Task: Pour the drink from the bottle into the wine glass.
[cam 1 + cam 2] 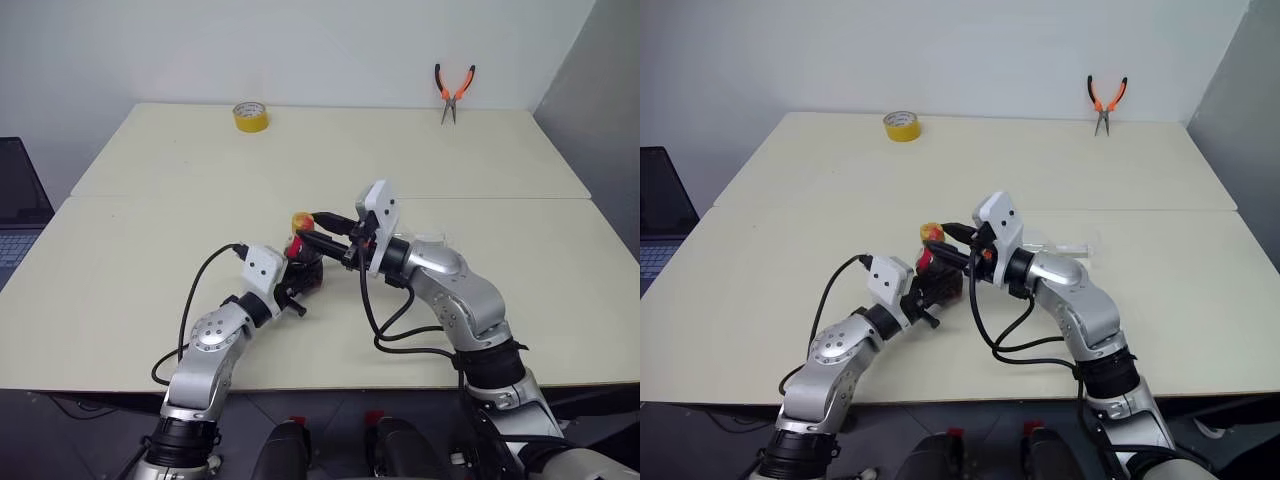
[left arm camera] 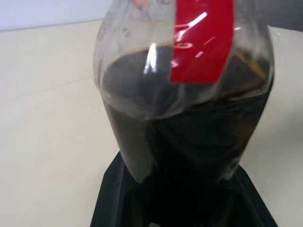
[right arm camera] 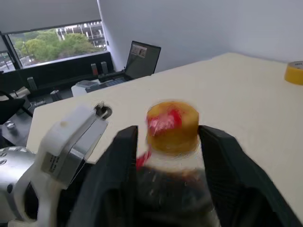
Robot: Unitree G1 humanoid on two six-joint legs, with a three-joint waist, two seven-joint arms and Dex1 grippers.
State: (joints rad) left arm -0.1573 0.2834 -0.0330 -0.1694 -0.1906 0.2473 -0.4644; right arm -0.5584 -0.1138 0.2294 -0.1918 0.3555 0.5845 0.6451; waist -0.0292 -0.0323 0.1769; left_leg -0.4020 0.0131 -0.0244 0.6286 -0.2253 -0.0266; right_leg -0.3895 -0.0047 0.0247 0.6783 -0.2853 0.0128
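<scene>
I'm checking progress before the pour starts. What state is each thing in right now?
bottle: upright, held, cap on.
yellow cap: on the neck, between the right fingers with gaps either side.
drink: all in the bottle, none poured.
wine glass: behind the right arm, mostly hidden; contents cannot be told.
left gripper: shut on the bottle.
right gripper: open, astride the cap.
tape roll: flat, untouched.
pliers: at the table's far edge, handles apart.

Silver arms, white wrist housings, black cables
</scene>
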